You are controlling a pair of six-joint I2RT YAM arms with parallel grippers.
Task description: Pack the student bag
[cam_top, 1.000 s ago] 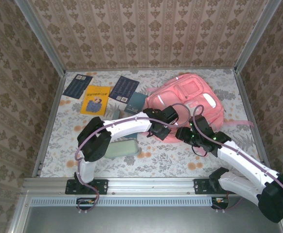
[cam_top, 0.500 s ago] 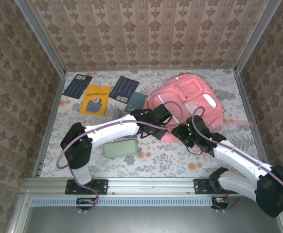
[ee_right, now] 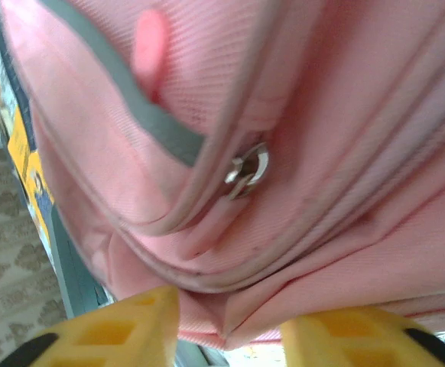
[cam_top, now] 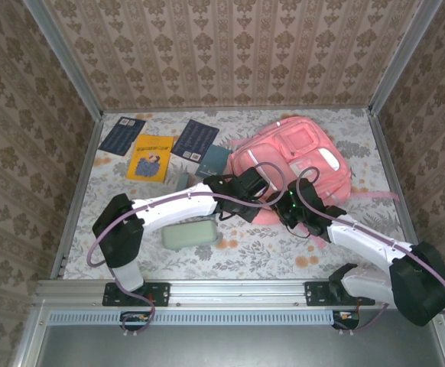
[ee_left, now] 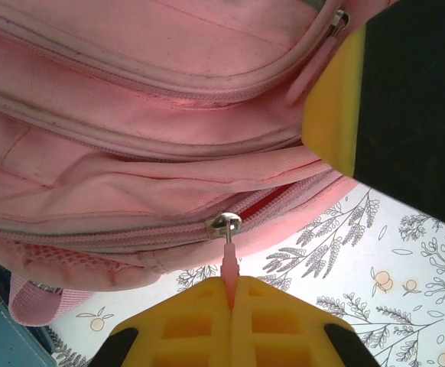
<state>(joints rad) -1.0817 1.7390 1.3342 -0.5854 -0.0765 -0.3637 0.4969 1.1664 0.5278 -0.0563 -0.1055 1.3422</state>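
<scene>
The student bag (cam_top: 303, 153), a big pink backpack, lies at the back right of the table. Its near edge runs across the left wrist view, where a metal zip slider (ee_left: 225, 223) sits on a partly open zip showing red lining. My left gripper (ee_left: 231, 284) is shut on the slider's pink pull tab, at the bag's near left edge (cam_top: 247, 200). My right gripper (ee_right: 228, 332) is closing on a fold of the bag's pink fabric (ee_right: 238, 313) between its yellow fingers, just right of the left one (cam_top: 285, 205). Another slider (ee_right: 247, 172) shows above it.
A pale green pencil case (cam_top: 190, 235) lies near the front by the left arm. Two dark blue booklets (cam_top: 122, 134) (cam_top: 195, 139), a yellow book (cam_top: 151, 157) and a teal book (cam_top: 213, 160) lie at the back left. A pink strap (cam_top: 375, 196) trails right.
My left gripper has risen a little at the bag's near edge, its elbow swinging out left. The right gripper has moved up and left, closer to the bag.
</scene>
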